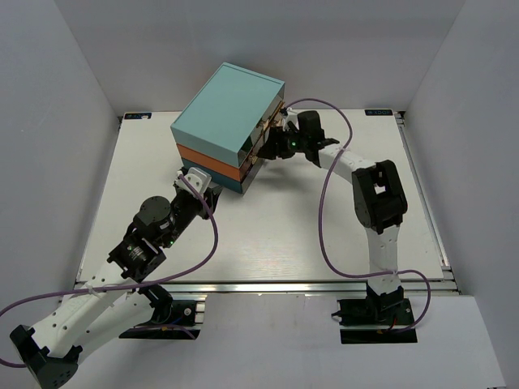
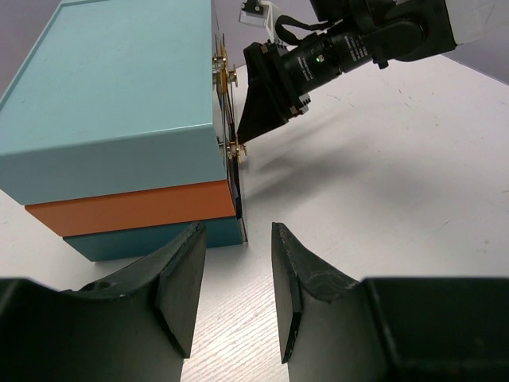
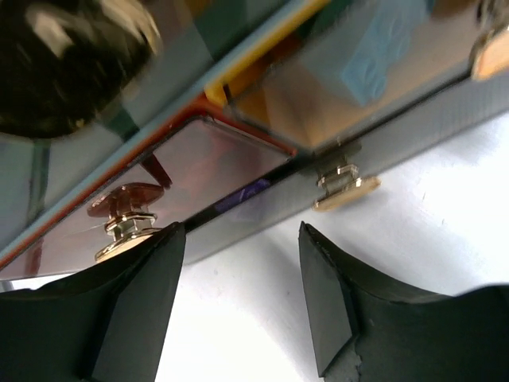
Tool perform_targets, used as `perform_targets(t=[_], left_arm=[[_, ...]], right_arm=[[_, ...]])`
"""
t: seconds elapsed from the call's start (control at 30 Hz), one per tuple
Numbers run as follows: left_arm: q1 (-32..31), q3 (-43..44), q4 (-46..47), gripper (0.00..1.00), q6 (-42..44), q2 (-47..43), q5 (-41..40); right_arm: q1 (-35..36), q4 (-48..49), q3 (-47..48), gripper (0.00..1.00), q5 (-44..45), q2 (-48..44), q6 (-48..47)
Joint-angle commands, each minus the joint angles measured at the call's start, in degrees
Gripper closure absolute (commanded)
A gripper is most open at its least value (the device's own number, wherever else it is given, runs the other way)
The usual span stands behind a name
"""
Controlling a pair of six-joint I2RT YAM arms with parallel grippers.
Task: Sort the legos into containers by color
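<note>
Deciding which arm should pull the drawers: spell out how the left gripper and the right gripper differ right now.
The left gripper faces the chest's plain side at its near corner; the right gripper faces the drawer fronts and their brass handles. The left gripper stands close to that corner; the right gripper is close up, one handle right by a finger. Both are open and hold nothing.

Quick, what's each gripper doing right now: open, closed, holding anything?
Left gripper: open, empty, by the chest.
Right gripper: open, empty, at the drawer fronts.
</note>
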Motion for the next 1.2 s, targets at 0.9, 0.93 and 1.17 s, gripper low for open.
perform_targets(t=[0.9, 0.93, 1.17], left_arm=[[0.14, -0.17, 0.68, 0.51, 0.48, -0.05, 0.07], [0.14, -0.17, 0.68, 0.51, 0.48, -0.05, 0.07], [0.14, -0.26, 0.77, 0.51, 0.57, 0.04, -0.37]], right_arm=[[0.29, 2.03, -4.02, 0.48, 16.09, -3.35, -7.32], [0.21, 1.25, -2.53, 0.49, 16.18, -2.04, -7.24], [0.73, -3.76, 6.87, 0.55, 17.49, 4.48, -5.48]])
